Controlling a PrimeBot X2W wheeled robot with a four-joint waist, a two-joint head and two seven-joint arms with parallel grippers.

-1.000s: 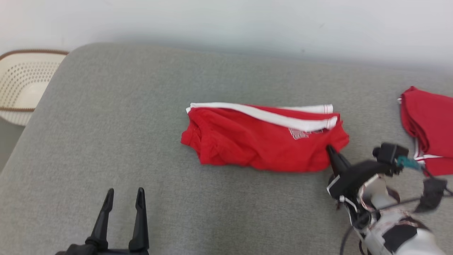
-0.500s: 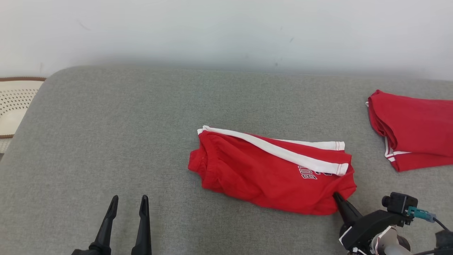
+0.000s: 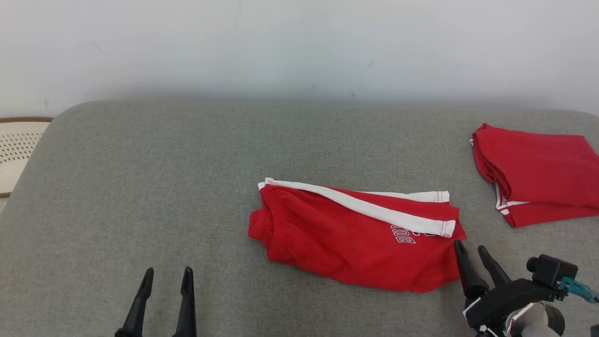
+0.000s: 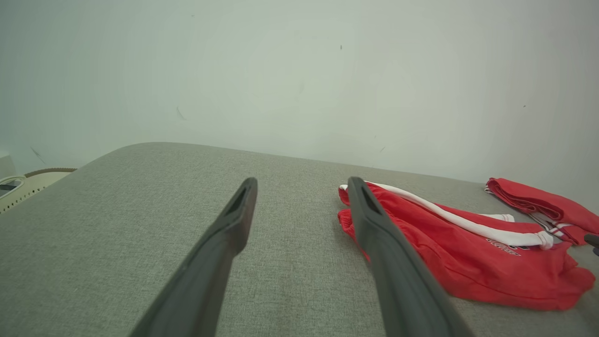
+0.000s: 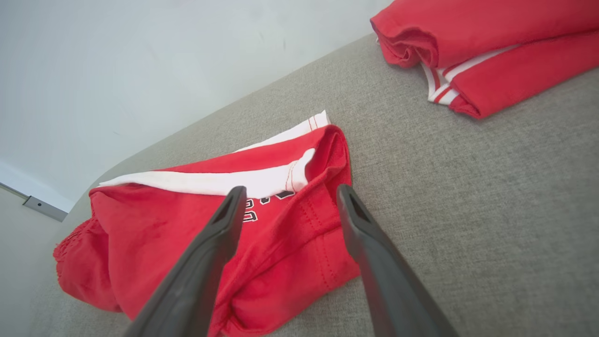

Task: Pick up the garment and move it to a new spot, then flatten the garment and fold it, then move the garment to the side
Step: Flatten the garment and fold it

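1. Lower left of the frame: the left gripper has its fingers spread wide and empty above the grey cushion.
2. Centre: the folded red garment lies on the cushion.
3. Lower right: the right gripper has its fingers parted and holds nothing, with its tips at the garment's right corner.
4. Far right: a second red garment.

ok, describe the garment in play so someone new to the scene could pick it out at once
On the grey cushion, look near the middle, just left of the right gripper and its open fingers. The target garment is red and loosely folded. Unlike the other red garment at the far right, it has a broad white band and lettering.
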